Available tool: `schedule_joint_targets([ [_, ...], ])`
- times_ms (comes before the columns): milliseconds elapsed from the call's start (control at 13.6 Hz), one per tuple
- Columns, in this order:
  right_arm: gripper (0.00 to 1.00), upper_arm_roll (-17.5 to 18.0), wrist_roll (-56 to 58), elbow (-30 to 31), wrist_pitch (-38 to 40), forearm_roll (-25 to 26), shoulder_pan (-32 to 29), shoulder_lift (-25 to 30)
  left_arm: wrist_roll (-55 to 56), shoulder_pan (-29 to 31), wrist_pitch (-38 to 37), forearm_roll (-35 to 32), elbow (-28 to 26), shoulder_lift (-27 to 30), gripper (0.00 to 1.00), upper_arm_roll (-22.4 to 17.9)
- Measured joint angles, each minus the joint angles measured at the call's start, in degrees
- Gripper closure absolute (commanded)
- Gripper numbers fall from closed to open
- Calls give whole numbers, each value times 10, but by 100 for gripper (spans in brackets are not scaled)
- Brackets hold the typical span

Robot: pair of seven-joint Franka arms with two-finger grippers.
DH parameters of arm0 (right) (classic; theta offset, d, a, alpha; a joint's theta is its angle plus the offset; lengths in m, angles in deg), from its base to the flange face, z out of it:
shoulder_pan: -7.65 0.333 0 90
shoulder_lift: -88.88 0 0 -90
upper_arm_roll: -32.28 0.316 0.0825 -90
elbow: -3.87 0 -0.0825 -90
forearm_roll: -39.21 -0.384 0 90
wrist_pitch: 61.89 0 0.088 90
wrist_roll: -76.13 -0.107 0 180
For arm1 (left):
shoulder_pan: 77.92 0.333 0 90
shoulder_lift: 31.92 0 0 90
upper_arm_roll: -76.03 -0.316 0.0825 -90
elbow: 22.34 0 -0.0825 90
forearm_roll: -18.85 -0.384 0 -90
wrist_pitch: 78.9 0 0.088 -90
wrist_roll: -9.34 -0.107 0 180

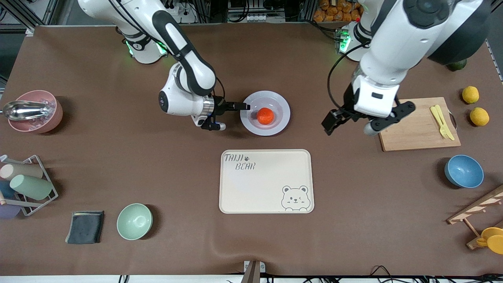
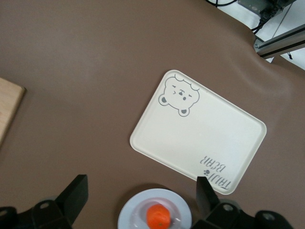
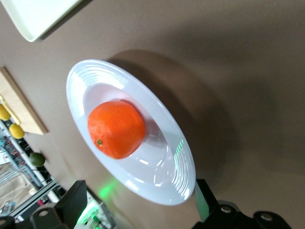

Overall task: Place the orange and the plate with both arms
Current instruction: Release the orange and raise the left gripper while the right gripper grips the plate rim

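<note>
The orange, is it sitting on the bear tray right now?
No, the orange lies in the well of the plate, which stands on the table farther from the front camera than the bear tray.

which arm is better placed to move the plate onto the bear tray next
Right, probably. The right hand is open at the plate rim, orange on it. The left hand hangs open over bare table beside the cutting board.

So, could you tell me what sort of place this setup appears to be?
Probably a robotics lab staged as a kitchen table: a brown mat holds an orange on a plate, a bear tray and a cutting board.
</note>
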Motion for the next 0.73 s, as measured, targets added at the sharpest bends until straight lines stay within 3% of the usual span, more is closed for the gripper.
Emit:
schedule_joint_targets([
  [293,0,-6,74,-2,-10,-4,-4,-18,-93,25,-52,2,23,12,0,-22],
  [733,0,-4,157,-3,-3,-105,-4,-45,-341,-7,-138,72,42,68,0,-202],
])
